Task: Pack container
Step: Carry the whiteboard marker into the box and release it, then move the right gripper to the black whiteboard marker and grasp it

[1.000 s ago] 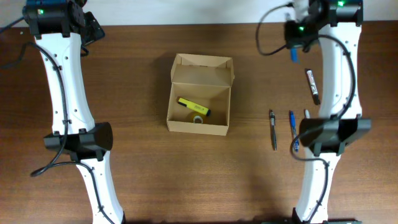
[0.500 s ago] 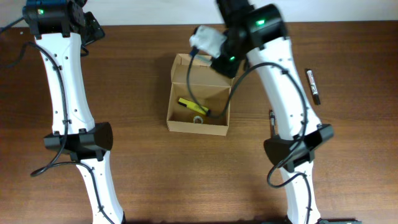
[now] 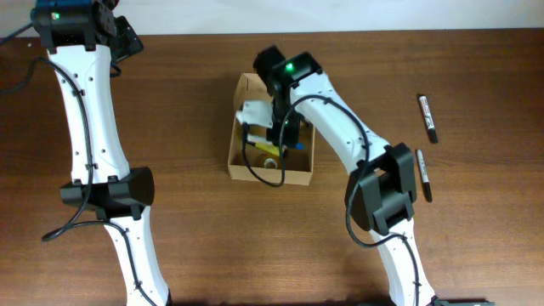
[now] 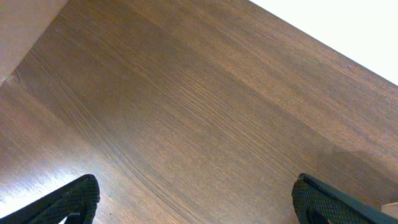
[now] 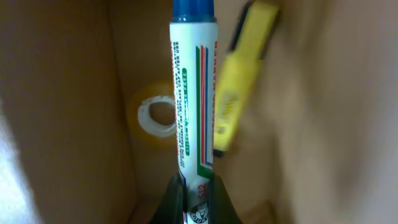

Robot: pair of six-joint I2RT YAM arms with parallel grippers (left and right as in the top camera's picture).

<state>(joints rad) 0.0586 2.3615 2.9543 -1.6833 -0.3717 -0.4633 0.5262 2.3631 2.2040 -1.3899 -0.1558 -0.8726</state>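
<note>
1. The container [image 3: 255, 172], a plain tan cardboard box, sits open near the middle of the tabletop [image 3: 187, 229], with its flap lid standing up at the far edge.
2. The right arm [image 3: 340, 127] reaches across from the right and dips into the box. Its jaws are pressed tight on a blue-capped marker [image 5: 193, 99] with a white printed barrel, pinching it near one end.
3. From the right wrist camera the marker points down into the box, between the cardboard walls [image 5: 62, 124].
4. A yellow highlighter [image 5: 239, 93] lies on the box floor just beside the marker's line, and a small roll of tape [image 5: 158, 118] lies near it.
5. The left arm [image 3: 89, 110] is well apart at the far left corner. Its jaws are spread wide over bare wood, holding nothing.
6. To the right of the box, a black marker [image 3: 427, 117] and a dark pen [image 3: 422, 174] lie on the tabletop.
</note>
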